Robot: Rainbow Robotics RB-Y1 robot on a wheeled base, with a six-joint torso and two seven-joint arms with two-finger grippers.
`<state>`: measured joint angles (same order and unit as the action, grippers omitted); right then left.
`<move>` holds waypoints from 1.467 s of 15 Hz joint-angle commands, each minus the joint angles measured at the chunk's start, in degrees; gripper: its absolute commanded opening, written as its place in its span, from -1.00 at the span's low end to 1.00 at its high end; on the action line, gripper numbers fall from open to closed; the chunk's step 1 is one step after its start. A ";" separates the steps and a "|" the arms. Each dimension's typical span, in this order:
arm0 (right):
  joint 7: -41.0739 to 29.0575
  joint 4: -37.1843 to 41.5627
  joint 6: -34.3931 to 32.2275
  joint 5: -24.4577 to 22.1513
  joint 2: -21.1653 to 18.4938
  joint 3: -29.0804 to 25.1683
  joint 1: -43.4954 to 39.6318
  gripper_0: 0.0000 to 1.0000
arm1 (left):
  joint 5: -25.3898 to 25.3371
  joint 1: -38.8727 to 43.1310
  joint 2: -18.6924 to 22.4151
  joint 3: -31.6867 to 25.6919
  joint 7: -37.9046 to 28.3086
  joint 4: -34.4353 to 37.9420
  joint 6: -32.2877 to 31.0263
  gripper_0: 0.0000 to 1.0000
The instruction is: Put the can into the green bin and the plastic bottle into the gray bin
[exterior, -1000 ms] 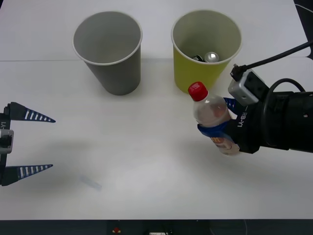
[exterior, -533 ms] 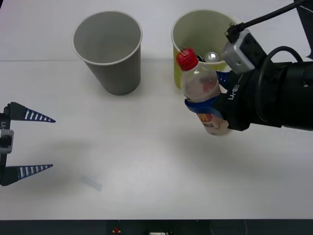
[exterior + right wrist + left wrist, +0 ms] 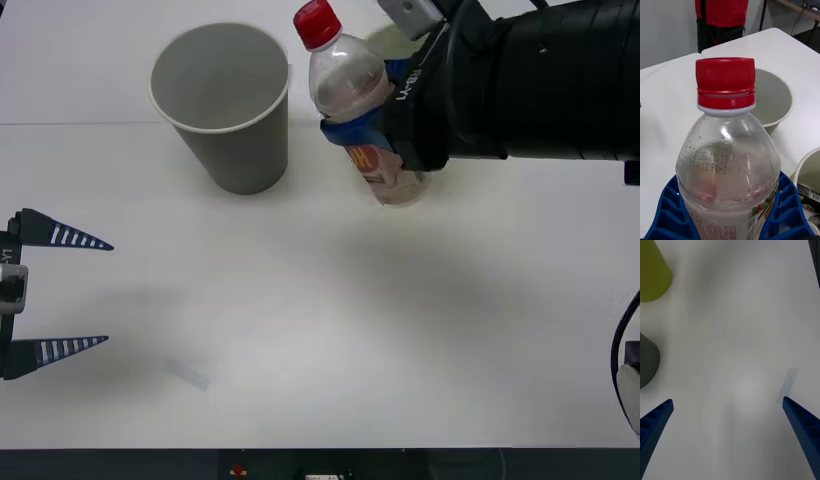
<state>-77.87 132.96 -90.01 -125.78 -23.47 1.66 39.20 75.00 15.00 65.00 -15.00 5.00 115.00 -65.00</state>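
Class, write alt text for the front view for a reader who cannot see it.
The right gripper holds the plastic bottle in the air beside the gray bin on a white table. The left gripper rests open at the table's left edge.

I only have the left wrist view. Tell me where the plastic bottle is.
Observer: The small clear plastic bottle with a red screw cap is off the table, clamped by the jaws of the right gripper, beside the rim of the large gray tapered paper cup.
Operator: Report what's inside that cup.
Observer: Nothing; the front view shows its pale inside bare.
Operator: Now the green one.
Observer: The large yellow-green tapered paper cup holds a labelled object; I cannot tell if it is the can.
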 commanded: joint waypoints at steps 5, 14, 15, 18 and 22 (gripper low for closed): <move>-0.09 -14.30 0.01 -5.70 4.40 3.53 13.97 -1.00 | 0.00 0.00 0.00 0.00 0.00 0.00 0.00 1.00; -0.01 -42.87 0.01 -13.43 10.55 7.31 32.78 -1.00 | 0.00 0.00 0.00 0.00 0.00 0.00 0.00 1.00; 0.08 -46.21 0.01 -13.79 11.08 7.92 34.37 -1.00 | 0.00 0.00 0.00 0.00 0.00 0.00 0.00 1.00; 1.84 -56.58 4.32 -14.31 12.84 8.54 39.29 -1.00 | 0.00 0.00 0.00 0.00 0.00 0.00 0.00 1.00; 2.46 -67.48 13.73 -15.46 15.91 8.45 43.95 -1.00 | 0.00 0.00 0.00 0.00 0.00 0.00 0.00 1.00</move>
<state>-75.74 67.12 -77.77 -141.11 -8.05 10.13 82.49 75.00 15.00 65.00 -15.00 5.00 115.00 -65.00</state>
